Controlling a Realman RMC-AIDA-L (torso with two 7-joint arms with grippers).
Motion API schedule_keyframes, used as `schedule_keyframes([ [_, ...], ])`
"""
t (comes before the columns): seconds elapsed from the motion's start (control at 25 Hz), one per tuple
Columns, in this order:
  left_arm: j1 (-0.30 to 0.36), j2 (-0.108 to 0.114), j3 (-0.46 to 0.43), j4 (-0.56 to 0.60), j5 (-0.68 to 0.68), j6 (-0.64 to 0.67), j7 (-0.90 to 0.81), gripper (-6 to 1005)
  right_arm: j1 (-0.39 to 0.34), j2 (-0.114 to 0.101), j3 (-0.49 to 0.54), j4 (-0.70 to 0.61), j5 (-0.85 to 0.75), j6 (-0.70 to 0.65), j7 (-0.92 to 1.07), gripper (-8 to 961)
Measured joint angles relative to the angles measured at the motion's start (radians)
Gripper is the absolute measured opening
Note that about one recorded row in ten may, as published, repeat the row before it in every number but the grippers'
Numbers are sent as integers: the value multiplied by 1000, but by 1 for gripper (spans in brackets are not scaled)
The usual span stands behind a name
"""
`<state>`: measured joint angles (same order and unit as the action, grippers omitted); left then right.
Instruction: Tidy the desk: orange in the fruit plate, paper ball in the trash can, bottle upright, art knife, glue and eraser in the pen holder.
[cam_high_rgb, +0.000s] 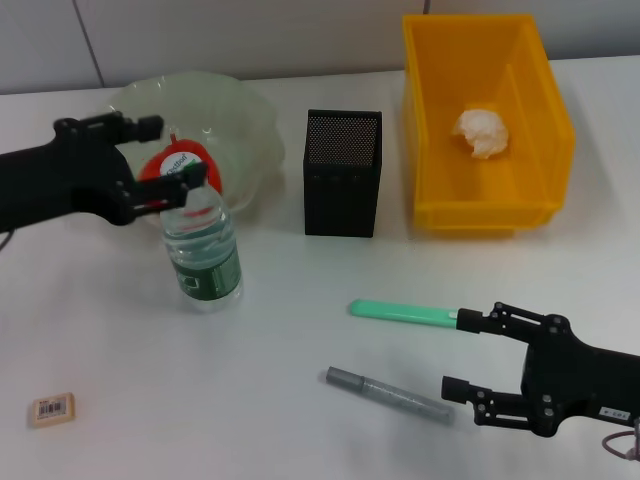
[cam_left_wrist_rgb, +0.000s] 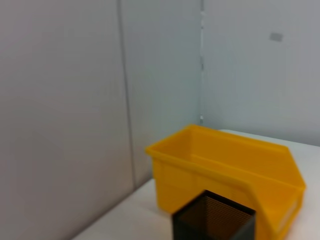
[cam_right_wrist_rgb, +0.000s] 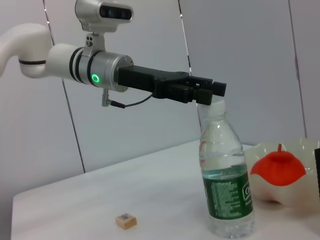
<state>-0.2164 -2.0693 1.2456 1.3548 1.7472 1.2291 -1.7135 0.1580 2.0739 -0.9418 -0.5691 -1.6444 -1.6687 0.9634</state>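
My left gripper (cam_high_rgb: 172, 160) hangs open around the cap of the bottle (cam_high_rgb: 203, 245), standing upright near the tabletop's left edge before the fruit plate (cam_high_rgb: 250, 120), while my right gripper (cam_high_rgb: 470, 358), jaws spread and empty, hovers by the near-right corner.
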Motion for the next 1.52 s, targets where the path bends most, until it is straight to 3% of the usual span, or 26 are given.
schedule_keyframes([
  [0.04,1,0,-6,1,-3,0,9,512,0,0,2,0,1,-3,0,790],
  [0.16,22,0,-82,25,-30,29,36,790,-1,-2,13,-9,6,-13,27,790],
  [0.28,64,2,-97,15,-134,118,151,789,-5,-9,52,-54,5,-25,113,789],
  [0.44,98,0,-90,-122,-272,274,350,789,-18,-28,104,-203,2,-77,293,789],
  [0.48,100,0,-90,-163,-292,304,391,789,-22,-37,124,-326,-7,-115,412,789],
  [0.52,100,0,-90,-163,-292,304,391,788,-22,-37,124,-326,-7,-115,412,789],
  [0.56,93,1,-90,-311,-323,393,528,788,-21,-40,133,-401,-19,-135,486,789],
  [0.64,80,3,-90,-442,-323,427,632,787,-10,-44,147,-571,-72,-162,650,789],
  [0.68,74,3,-89,-487,-323,434,672,787,18,-44,148,-745,-154,-177,811,789],
  [0.72,74,3,-89,-487,-323,434,672,786,18,-44,148,-745,-154,-177,811,789],
  [0.76,62,2,-89,-594,-321,437,767,785,40,-44,143,-832,-204,-183,890,789],
  [0.84,55,2,-88,-645,-321,435,810,784,99,-41,134,-983,-321,-210,1039,789],
  [0.88,47,3,-88,-688,-319,433,837,784,186,-38,121,-1093,-444,-259,1167,789],
  [0.96,29,3,-90,-735,-309,427,844,782,227,-38,116,-1124,-490,-286,1211,788],
  [1.08,17,4,-94,-762,-290,419,844,781,394,-37,46,-1145,-675,-383,1359,788],
  [1.16,15,5,-93,-779,-271,403,847,781,426,-31,12,-1144,-727,-393,1378,788],
  [1.28,18,3,-87,-784,-270,394,857,780,479,3,-139,-1138,-882,-391,1402,788],
  [1.52,-8,2,-84,-847,-269,371,884,779,505,3,-295,-1122,-963,-355,1461,788],
])
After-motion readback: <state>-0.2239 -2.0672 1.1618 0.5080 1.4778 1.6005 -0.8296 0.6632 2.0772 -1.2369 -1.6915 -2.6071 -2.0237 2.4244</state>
